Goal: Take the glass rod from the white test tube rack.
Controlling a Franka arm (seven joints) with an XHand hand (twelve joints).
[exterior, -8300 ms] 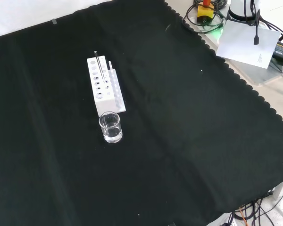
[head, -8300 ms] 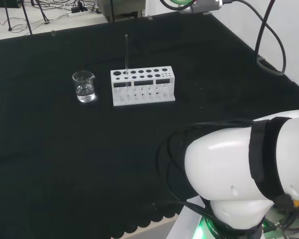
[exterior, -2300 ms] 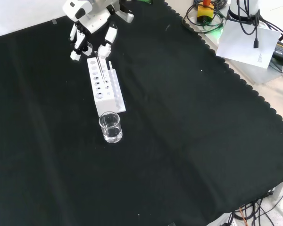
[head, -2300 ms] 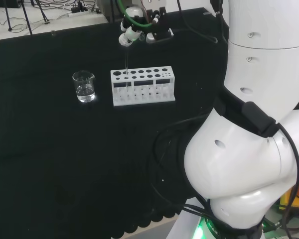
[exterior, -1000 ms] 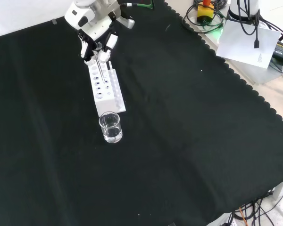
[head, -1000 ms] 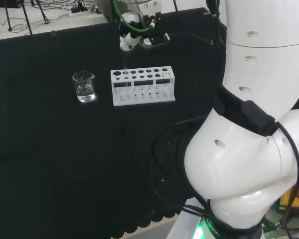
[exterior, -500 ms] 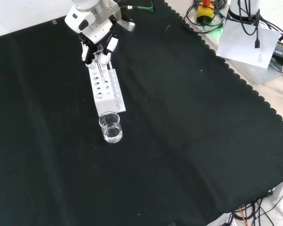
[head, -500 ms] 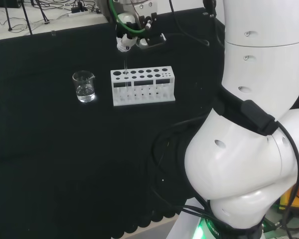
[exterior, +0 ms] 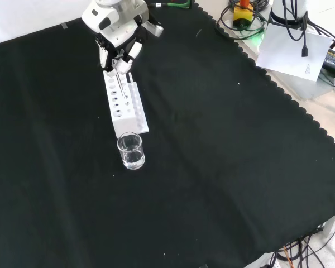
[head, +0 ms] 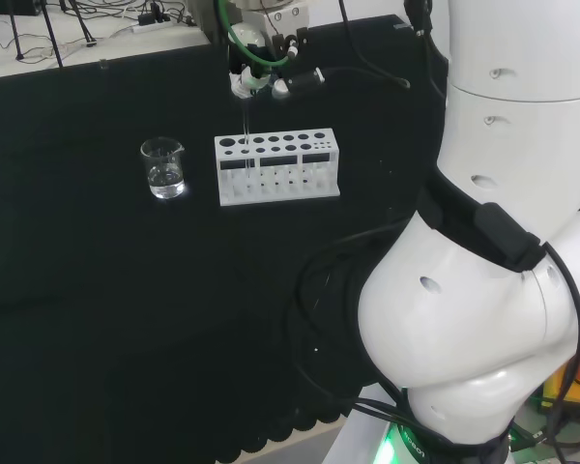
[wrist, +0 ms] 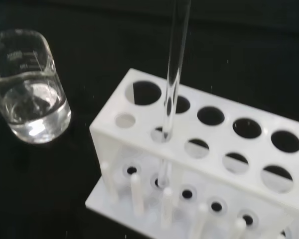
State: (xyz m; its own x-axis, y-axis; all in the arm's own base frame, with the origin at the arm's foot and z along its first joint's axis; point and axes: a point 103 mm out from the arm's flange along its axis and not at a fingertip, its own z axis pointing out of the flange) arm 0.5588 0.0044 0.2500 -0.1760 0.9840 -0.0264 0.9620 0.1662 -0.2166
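The white test tube rack stands mid-bench in the head view, with the thin glass rod upright in a hole near its left end. The hand is above the rack, and its fingers are curled around the rod's top. In the front view the hand comes in from the top, with its fingertips pinching the rod over the rack's far end. Up close in the wrist view, the rod passes down through a hole in the rack, and its lower end is still inside.
A small glass beaker holding some clear liquid stands just left of the rack in the head view. It is nearer the camera than the rack in the front view and beside the rack in the wrist view. Black cloth covers the bench around them.
The arm swung in and brought the hand down to the rod's top. The fingers, spread 2.3 s ago, have curled onto the rod. Rod, rack and beaker have not moved.
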